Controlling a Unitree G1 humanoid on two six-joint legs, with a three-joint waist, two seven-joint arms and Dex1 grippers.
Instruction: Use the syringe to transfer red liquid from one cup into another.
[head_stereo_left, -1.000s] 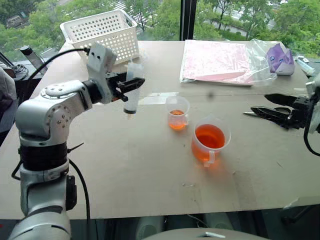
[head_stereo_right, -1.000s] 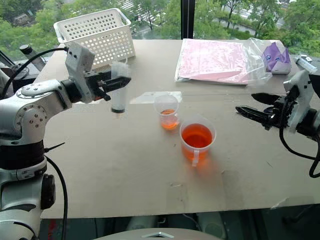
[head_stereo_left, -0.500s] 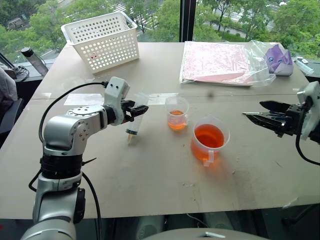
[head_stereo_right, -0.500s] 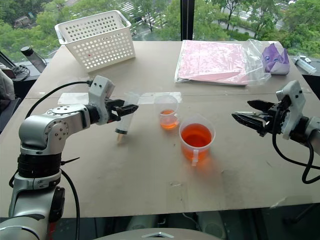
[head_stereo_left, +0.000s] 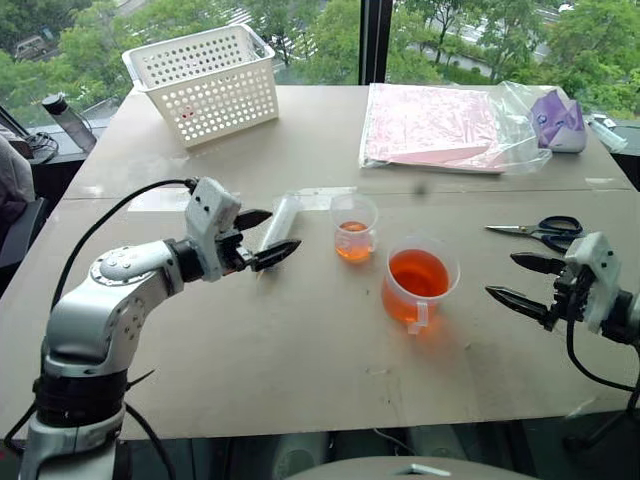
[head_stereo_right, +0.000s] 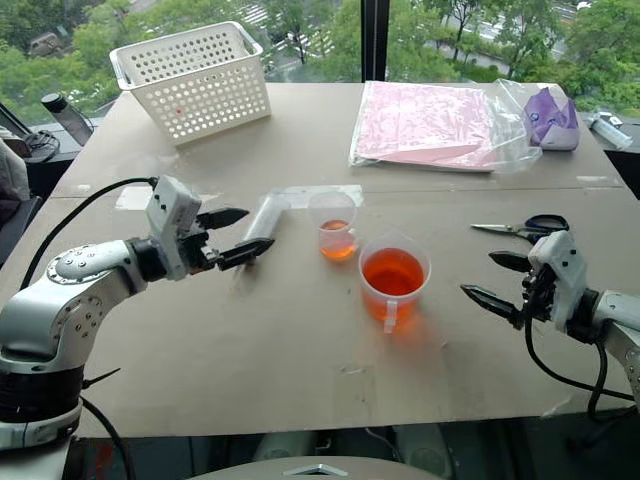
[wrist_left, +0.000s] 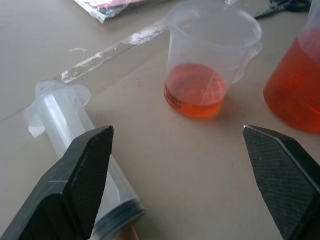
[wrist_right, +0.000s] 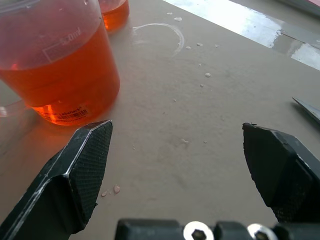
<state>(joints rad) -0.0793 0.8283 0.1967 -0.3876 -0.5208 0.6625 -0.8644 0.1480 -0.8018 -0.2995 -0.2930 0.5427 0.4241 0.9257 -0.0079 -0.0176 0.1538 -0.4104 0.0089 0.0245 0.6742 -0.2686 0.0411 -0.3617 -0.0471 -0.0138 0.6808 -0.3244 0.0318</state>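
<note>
Since a second ago your left gripper (head_stereo_left: 262, 238) has let go of the syringe (head_stereo_left: 279, 222) and dropped lower; its fingers now stand wide. Syringe lies flat on the table (head_stereo_left: 300, 350), barrel running between and just past those fingertips, one pad (wrist_left: 80, 175) in front of it in the left wrist view. Small clear cup (head_stereo_left: 354, 227) with a shallow layer of red liquid (head_stereo_left: 353, 241) sits just beyond the fingertips. Larger handled cup (head_stereo_left: 418, 282), about half full, sits between your two grippers. Right gripper (head_stereo_left: 522, 282) has also come down, fingers wide and empty, tips aimed at the handled cup. Scissors (head_stereo_left: 545, 229) lie beyond it.
</note>
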